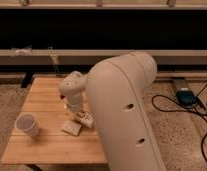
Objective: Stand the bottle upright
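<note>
The bottle (85,118) lies on its side near the middle of the wooden table (44,145). It is small and whitish, with a reddish-brown label. My gripper (73,107) points down from the rounded wrist just above and to the left of the bottle. My big white arm (124,115) fills the right half of the view and hides the table's right side.
A white paper cup (27,124) stands upright near the table's left front. A flat pale block (72,127) lies just in front of the bottle. Black cables and a blue device (186,96) lie on the floor at right. A dark wall with ledges runs behind.
</note>
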Motion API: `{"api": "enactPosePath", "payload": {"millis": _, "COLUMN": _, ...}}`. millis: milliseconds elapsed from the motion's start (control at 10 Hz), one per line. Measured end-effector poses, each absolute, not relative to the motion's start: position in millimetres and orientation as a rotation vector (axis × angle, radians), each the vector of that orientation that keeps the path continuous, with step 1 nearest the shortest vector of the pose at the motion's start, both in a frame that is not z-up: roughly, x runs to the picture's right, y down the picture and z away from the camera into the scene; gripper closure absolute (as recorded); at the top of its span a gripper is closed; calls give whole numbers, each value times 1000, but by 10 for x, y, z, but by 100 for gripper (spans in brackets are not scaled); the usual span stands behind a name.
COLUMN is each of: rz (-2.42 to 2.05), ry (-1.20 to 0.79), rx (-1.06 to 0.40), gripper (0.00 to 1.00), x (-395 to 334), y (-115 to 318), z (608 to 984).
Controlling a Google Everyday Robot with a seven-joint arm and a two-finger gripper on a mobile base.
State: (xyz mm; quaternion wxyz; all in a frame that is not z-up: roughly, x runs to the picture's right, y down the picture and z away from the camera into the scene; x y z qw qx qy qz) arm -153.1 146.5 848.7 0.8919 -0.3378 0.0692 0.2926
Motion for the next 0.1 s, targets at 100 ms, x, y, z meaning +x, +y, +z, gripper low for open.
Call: {"api": "enactPosePath", "payload": {"millis": 100, "rz": 624, "ry": 135, "rx": -687, "gripper": 82, "x": -1572, "y": 1407, "z": 8504}}
